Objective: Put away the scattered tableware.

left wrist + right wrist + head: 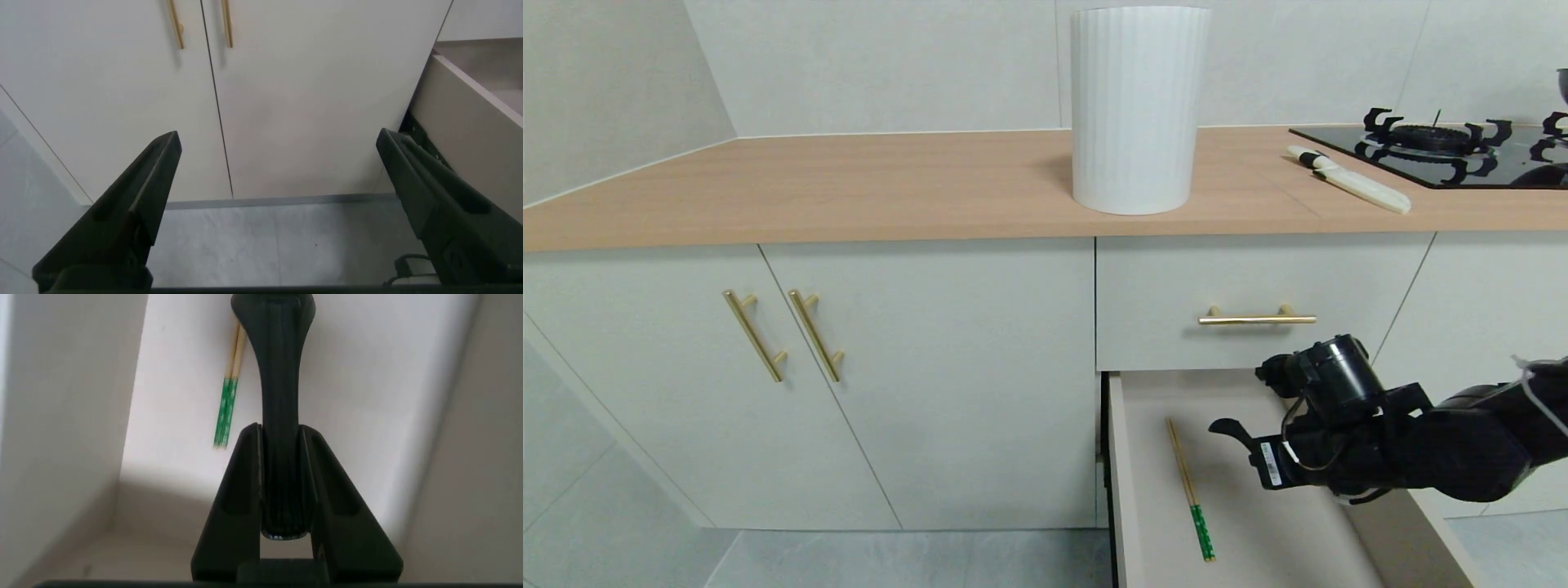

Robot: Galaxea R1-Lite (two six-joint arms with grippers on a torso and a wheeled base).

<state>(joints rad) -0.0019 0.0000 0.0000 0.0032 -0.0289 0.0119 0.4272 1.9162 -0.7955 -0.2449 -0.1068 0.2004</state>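
From the head camera, the right gripper (1270, 457) hangs over an open drawer (1116, 457) below the counter (849, 188). It is clamped on a black utensil (1230, 428), whose curved end sticks out toward the robot's left. A pair of chopsticks (1191, 490) with green ends lies on the drawer floor, just beside the gripper and apart from it. On the counter stand a white ribbed canister (1135, 106) and, near the stove (1437, 147), a pale knife (1347, 180).

The left wrist camera shows the left gripper (278, 147) with its fingers spread wide and holding nothing, facing the cupboard doors (310, 90) above the floor.

In the right wrist camera, both fingers press against the utensil's slim handle. It may be a spoon, but its far end is hard to make out. The chopsticks lie beyond it in the drawer.
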